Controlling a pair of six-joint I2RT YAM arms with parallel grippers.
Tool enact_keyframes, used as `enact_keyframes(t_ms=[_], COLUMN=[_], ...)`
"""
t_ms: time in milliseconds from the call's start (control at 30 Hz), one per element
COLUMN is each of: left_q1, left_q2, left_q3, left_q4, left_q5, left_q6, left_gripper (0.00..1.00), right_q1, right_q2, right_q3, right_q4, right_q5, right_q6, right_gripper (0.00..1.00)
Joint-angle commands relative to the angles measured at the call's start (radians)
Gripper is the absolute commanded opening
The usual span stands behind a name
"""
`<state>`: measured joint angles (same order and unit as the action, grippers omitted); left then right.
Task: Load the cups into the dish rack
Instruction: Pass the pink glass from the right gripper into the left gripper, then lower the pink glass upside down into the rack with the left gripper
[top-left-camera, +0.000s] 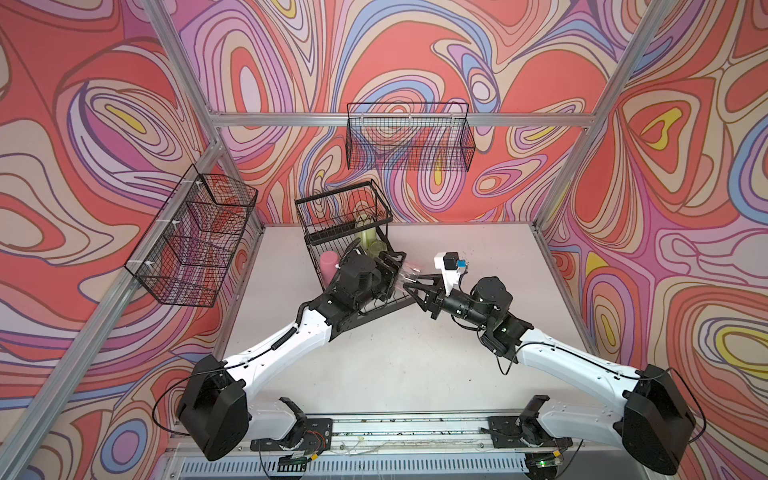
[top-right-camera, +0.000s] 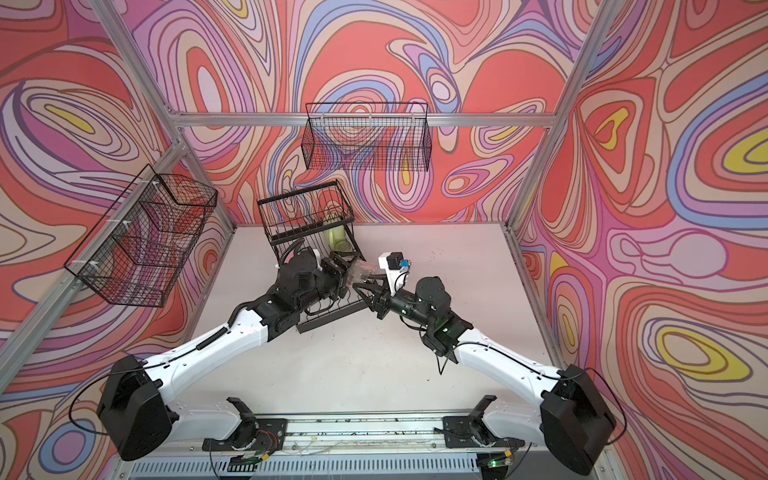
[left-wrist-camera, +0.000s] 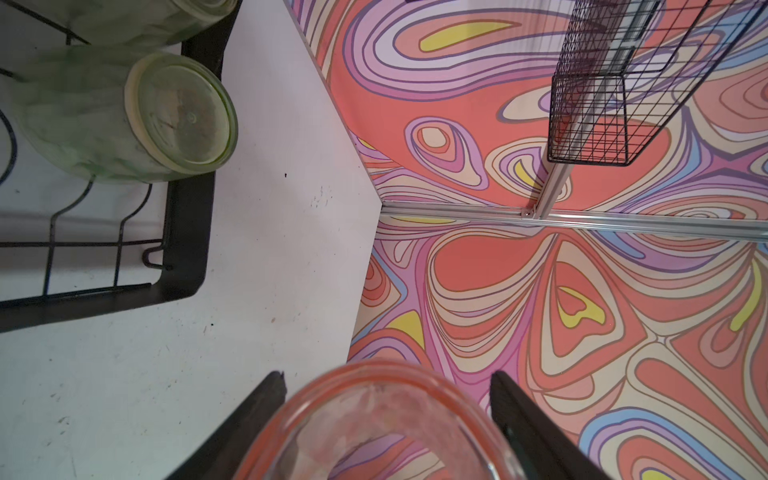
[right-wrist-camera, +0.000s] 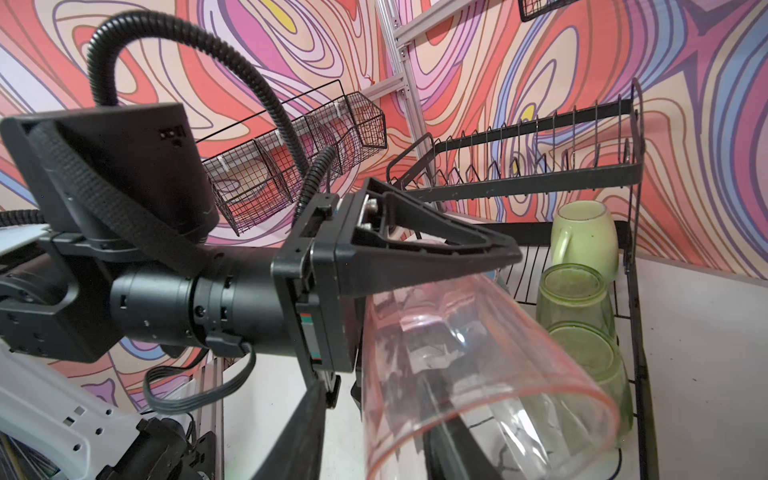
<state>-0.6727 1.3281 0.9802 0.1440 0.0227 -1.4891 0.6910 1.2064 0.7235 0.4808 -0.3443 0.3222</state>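
I count five loaded in the dish rack (right-wrist-camera: 540, 181), a blue cup among them, opaque pink tumbler (top-left-camera: 330, 266) at its 9 o'clock, pale green mug (right-wrist-camera: 582, 237) and two clear green tumblers (right-wrist-camera: 575, 299) at 1 o'clock; my left hand (left-wrist-camera: 387, 380) grips the sixth, a clear pink tumbler (right-wrist-camera: 478, 353), above its 3 o'clock edge, right hand (top-left-camera: 413, 283) released.

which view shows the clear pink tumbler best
Right wrist: the tumbler fills the frame, side and open rim plain. Left wrist crops it at the frame edge; both top views show it small and faint.

Robot lab cell, aluminium frame (top-left-camera: 316, 119), swirl-printed walls (top-left-camera: 83, 104), two rail-mounted arms (top-left-camera: 291, 336)
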Motion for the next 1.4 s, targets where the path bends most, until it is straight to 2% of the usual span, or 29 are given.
enact_keyframes(t_ms=[0, 200, 400, 533, 1000, 1367], left_q1=[0.004, 0.004, 0.002, 0.002, 0.002, 0.001], left_q2=[-0.037, -0.077, -0.152, -0.179, -0.153, -0.055], left_q3=[0.028, 0.037, -0.018, -0.065, -0.189, -0.238], left_q4=[-0.043, -0.14, -0.205, -0.231, -0.176, -0.074], left_q5=[-0.045, -0.129, -0.313, -0.456, -0.751, -0.874], left_q6=[0.14, 0.302, 0.474, 0.556, 0.692, 0.748], left_gripper=[0.56, 0.55, 0.53, 0.52, 0.51, 0.52], right_q1=[0.005, 0.005, 0.005, 0.004, 0.003, -0.001], right_q2=[-0.003, -0.013, -0.024, -0.034, -0.07, -0.067], right_q3=[0.021, 0.035, 0.074, 0.064, 0.048, 0.021], right_q4=[-0.065, -0.16, -0.328, -0.361, -0.446, -0.423], right_q5=[0.052, 0.122, 0.287, 0.32, 0.399, 0.391], right_q6=[0.001, -0.01, -0.022, -0.022, -0.041, -0.046], right_gripper=[0.4, 0.41, 0.39, 0.39, 0.39, 0.38])
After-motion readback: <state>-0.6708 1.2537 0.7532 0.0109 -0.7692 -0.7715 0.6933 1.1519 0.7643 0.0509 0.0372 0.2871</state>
